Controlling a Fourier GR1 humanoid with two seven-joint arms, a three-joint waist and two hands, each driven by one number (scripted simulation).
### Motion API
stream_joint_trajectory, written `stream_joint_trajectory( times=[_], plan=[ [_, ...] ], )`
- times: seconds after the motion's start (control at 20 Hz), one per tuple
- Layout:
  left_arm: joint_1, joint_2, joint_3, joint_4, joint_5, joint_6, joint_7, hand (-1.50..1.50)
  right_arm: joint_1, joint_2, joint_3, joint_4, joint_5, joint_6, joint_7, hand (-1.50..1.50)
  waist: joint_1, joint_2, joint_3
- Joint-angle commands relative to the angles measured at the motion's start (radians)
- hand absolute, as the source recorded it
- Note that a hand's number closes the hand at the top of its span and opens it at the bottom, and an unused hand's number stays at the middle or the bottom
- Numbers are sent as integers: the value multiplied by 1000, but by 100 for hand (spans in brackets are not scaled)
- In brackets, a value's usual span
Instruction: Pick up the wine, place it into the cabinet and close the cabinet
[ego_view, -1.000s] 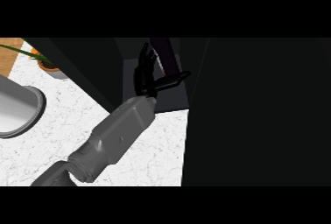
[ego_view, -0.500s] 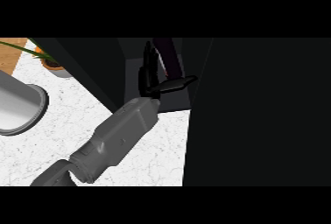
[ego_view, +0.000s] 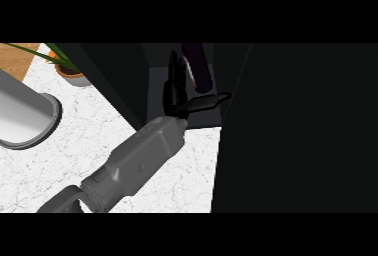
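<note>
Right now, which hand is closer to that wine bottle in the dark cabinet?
The left hand: it reaches into the cabinet and sits right beside the wine bottle. The right hand is not in view.

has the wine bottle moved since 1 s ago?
No. The wine bottle has stayed in the same place in the dark cabinet. The hand has started to draw back from it.

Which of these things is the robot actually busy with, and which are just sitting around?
Part of the job:
- wine bottle
- cabinet, dark inside
- left robot hand, beside the bottle

Just sitting around:
- potted plant
- grey cylinder
- marble counter
</note>
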Motion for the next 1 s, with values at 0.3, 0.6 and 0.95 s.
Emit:
stream_joint_trajectory(
  times=[0.3, 0.6, 0.95],
  plan=[
    [31, -1, -76, -120, -1, 6, -23, -150, -74, -11, -53, 4, -18, -44, 76, -150, 51, -13, 0],
    [59, -1, -72, -93, -25, -26, -35, -150, -10, -32, -33, -112, -38, -36, 135, -150, 53, -15, 0],
    [201, -1, -72, -294, -142, 69, -80, -150, -20, -19, -70, -3, -11, -42, 58, -150, 90, -22, 1]
  ],
)
